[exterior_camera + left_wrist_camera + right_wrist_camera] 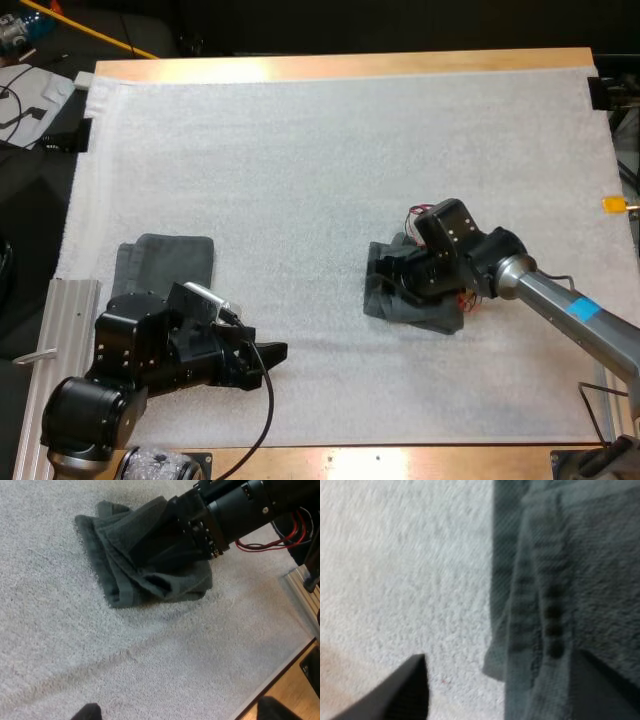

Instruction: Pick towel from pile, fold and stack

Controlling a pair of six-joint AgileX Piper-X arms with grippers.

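Two towels lie on the mat (300,180): folded towel (170,262) lower left of the high view, crumpled towel (425,318) centre right. The cloth looks soft, light and limp, so pinch a loose edge. Right gripper (507,685) straddles that edge, fingers wide apart. Left gripper (272,360) is parted, holding nothing.

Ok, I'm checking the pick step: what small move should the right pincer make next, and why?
Probably close the right pincer on the edge of the crumpled towel. Its fingers stand apart, one over the bare white mat, the other over the towel, with the edge between them, so nothing is gripped yet.
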